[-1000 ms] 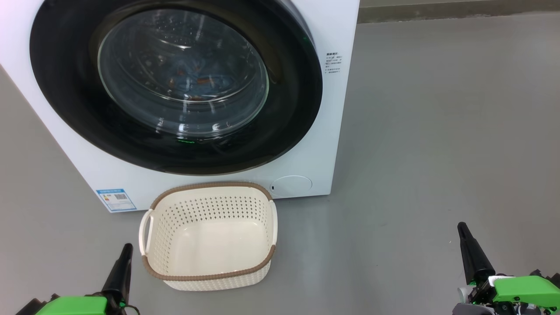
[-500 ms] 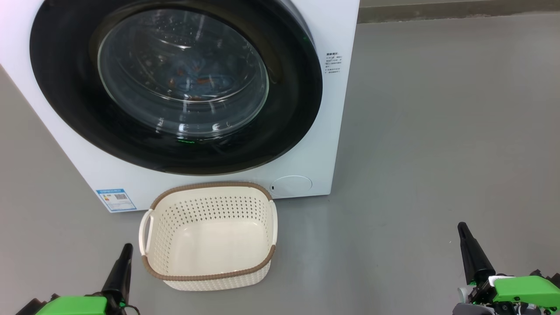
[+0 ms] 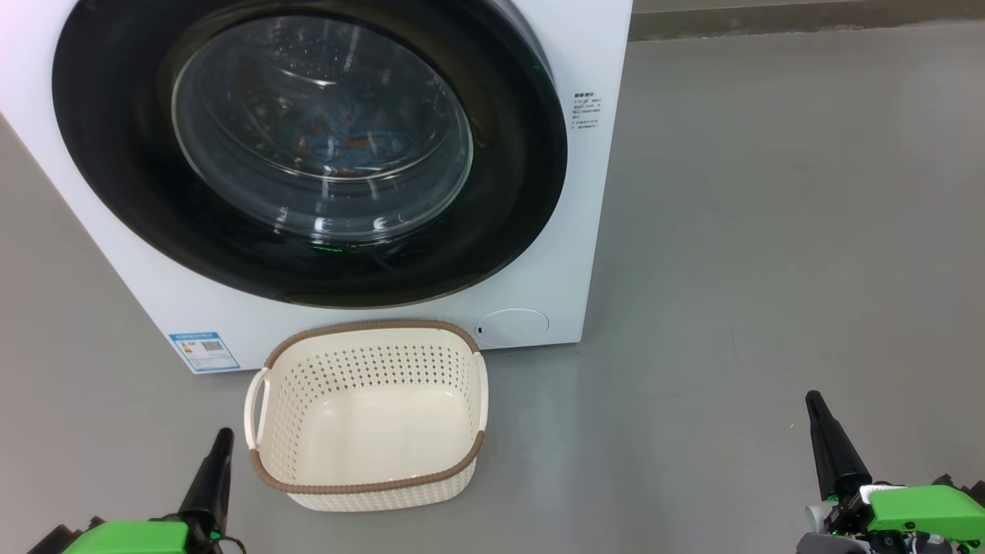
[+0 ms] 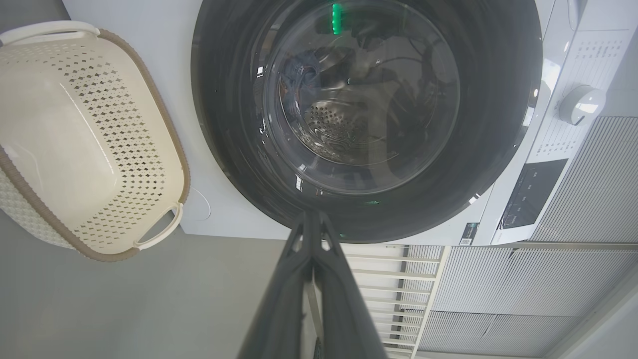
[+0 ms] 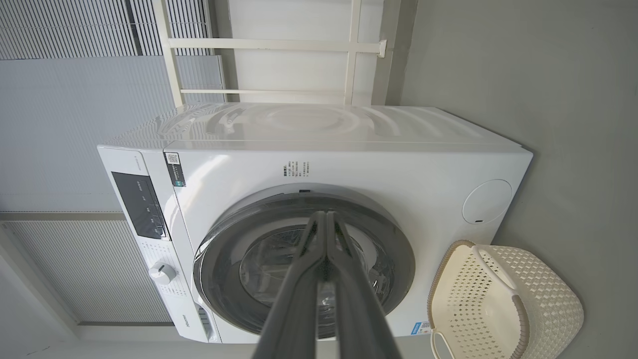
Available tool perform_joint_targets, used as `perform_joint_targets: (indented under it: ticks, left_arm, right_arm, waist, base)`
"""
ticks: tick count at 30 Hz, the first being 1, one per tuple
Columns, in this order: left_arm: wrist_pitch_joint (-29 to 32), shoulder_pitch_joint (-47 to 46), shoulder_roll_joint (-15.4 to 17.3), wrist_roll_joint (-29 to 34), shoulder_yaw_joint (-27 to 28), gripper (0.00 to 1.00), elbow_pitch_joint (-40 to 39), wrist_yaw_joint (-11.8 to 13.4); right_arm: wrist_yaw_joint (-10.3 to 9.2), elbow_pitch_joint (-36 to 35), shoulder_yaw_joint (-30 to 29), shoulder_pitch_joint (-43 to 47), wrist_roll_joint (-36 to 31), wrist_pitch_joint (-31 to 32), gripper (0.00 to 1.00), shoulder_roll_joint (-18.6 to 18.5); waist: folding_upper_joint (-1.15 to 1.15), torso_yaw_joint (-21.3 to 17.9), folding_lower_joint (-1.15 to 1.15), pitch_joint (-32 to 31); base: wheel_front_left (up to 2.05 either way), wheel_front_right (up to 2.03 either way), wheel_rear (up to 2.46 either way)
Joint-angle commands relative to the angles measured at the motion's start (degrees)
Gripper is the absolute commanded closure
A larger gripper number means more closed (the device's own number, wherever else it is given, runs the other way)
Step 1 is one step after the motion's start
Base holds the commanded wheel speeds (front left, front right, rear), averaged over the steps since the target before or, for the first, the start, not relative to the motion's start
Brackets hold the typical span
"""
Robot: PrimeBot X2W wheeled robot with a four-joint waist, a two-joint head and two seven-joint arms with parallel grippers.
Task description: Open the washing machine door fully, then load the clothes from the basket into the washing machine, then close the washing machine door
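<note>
A laundry corner in a plain indoor room, closer to a test space than a lived-in home. A white front-loading washing machine (image 5: 349, 149) with a dark control panel (image 5: 137, 204) and a round dial (image 5: 163, 273) stands on a smooth grey floor (image 3: 769, 231). A cream perforated basket (image 3: 369, 369) sits on the floor just before it. Behind the machine run ribbed grey wall panels (image 5: 65, 30) and a white frame (image 5: 269, 45).
</note>
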Motion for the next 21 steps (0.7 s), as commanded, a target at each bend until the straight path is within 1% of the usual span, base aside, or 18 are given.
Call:
perform_joint_targets:
  ticks: [1,21]
  left_arm:
    - [0.3,-2.3,1.1,-0.5,2.0,1.0,-1.2,-0.4]
    - [0.3,-2.3,1.1,-0.5,2.0,1.0,-1.2,-0.4]
  right_arm:
    - [0.09,-1.4,1.2,-2.3,-0.2,0.4,1.0,-0.1]
    - [0.09,-1.4,1.2,-2.3,-0.2,0.5,1.0,-0.1]
  waist:
    - [0.0,0.0,0.0,0.0]
    - [0.0,0.0,0.0,0.0]
  base:
    - [0.0,0.0,0.0]
    - [0.0,0.0,0.0]
